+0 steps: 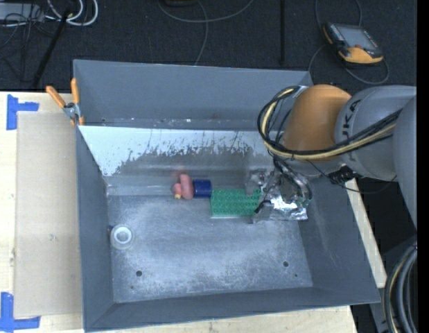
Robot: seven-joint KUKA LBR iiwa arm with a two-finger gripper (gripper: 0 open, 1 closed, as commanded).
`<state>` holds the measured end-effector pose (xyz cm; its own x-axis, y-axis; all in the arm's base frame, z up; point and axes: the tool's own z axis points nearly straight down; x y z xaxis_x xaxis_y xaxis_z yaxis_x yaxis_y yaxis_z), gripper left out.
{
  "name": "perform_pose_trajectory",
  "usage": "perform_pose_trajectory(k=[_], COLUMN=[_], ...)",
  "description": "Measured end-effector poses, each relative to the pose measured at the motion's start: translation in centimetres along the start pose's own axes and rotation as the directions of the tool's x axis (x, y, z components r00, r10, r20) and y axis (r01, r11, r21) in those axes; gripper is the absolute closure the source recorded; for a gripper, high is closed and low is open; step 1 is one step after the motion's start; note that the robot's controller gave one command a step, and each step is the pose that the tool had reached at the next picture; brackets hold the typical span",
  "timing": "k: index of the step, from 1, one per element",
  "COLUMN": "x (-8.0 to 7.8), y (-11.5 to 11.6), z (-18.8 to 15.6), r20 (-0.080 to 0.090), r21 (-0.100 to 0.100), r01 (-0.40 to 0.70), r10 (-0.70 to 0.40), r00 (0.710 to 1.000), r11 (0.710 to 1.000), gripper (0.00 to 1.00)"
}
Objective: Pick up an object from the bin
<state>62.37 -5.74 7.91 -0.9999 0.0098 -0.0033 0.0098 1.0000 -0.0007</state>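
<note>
My gripper (pixel 264 210) hangs low at the right side of the bin floor, its dark fingertips right at the right edge of a green studded building plate (pixel 230 202). Whether the fingers touch the plate I cannot tell. Left of the plate lies a small blue block (pixel 202 187), and against it a pink piece (pixel 183 186) with a bit of yellow at its lower end. All three lie in a row near the bin's back wall.
A small clear round cap (pixel 121 236) sits alone on the floor at the bin's left. The arm with its orange cover and looped cables comes in over the bin's right wall.
</note>
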Motion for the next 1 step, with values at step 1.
perform_pose_trajectory(k=[1], x=[2.45], y=[-1.21], z=[-16.1], r20=[0.007], r21=[0.001], r01=[0.026], r10=[-0.026], r00=[1.0], r11=[1.0], gripper=[1.0])
